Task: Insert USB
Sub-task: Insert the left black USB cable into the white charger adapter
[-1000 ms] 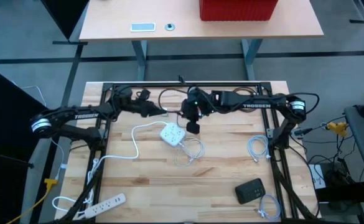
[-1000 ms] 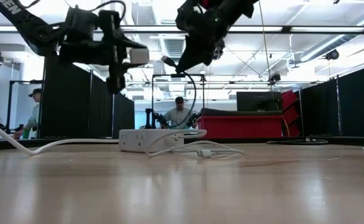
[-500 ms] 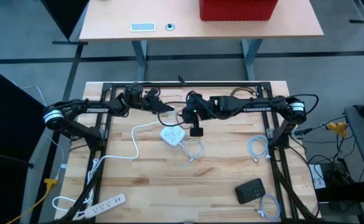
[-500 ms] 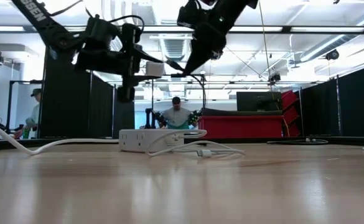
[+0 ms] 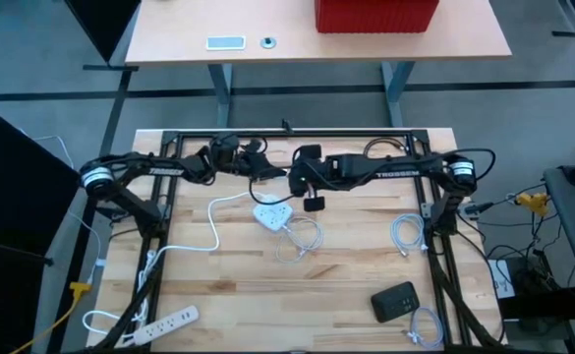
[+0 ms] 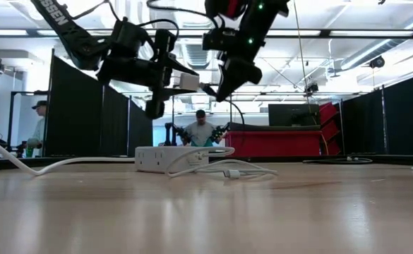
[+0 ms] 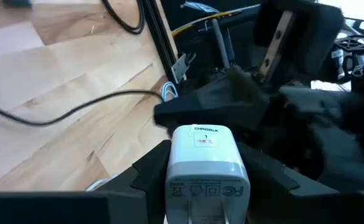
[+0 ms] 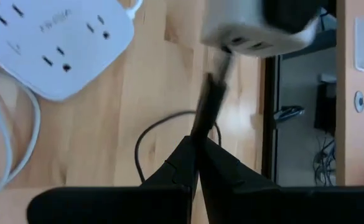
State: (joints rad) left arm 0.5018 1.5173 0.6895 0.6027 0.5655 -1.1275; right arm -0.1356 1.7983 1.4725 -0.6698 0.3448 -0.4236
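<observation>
The step in hand is judged to be the mating itself, done in the air above the light wooden bench (image 5: 346, 265).

Nearest in the high view, three power and storage items are counted on the bench: a long white power strip (image 5: 174, 319) at the front left corner, a flat black case (image 5: 395, 301) at the front right, and a squat white multi-outlet power block (image 5: 272, 212) at mid-bench with its white lead trailing left. Three loose coils of pale cable are also counted: one (image 5: 302, 239) just beside the power block, one (image 5: 405, 234) by the right arm's base, one (image 5: 425, 326) at the front right edge.

Behind these, raised well clear of the wood, one small white cube-shaped USB wall charger (image 7: 206, 163) is pinched in the left pincer (image 7: 208, 177), the dark fingers lying against its two sides. The right pincer (image 8: 197, 155) is pressed together on one black USB cable plug (image 8: 214, 93), whose tip sits at, or just short of, the charger's port face; which cannot be told. The next move is judged to call for the plug being held square to one port and pushed straight in while the charger is braced.

Beyond the bench, two people are seen in the room in the low view.
</observation>
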